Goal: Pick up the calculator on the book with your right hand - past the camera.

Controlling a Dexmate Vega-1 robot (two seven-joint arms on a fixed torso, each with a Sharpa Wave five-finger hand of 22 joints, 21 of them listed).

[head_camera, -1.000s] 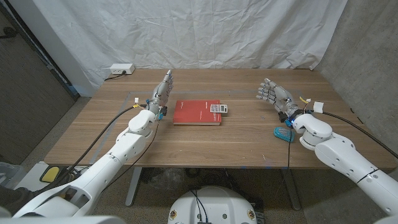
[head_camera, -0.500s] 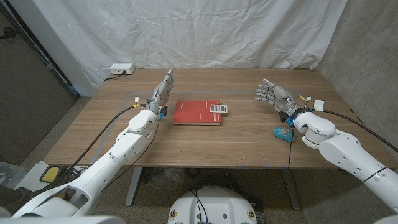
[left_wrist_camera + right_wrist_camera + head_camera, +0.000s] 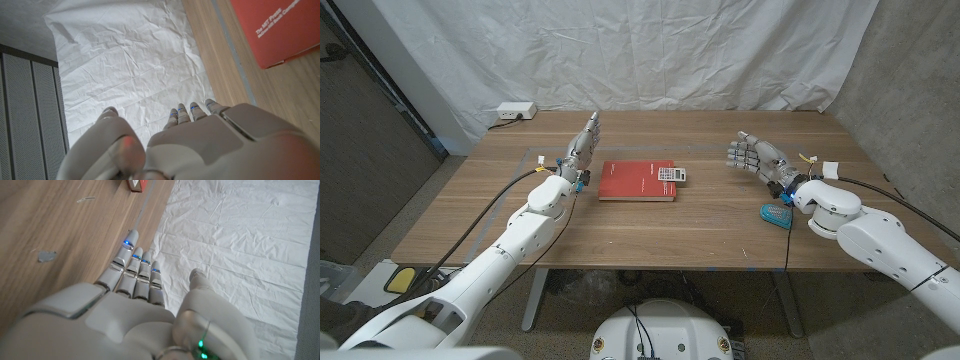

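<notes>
Hovering well right of the red book (image 3: 638, 180), nearer the table's (image 3: 650, 235) front edge than its back: right hand (image 3: 752, 157), fingers apart, holding nothing. Just left of the book, left hand (image 3: 582, 145) upright on edge, released too. Sitting on the book's far right corner: calculator (image 3: 669, 174), untouched.

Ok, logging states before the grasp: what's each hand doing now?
Left hand: open, holding nothing.
Right hand: open, holding nothing.
</notes>
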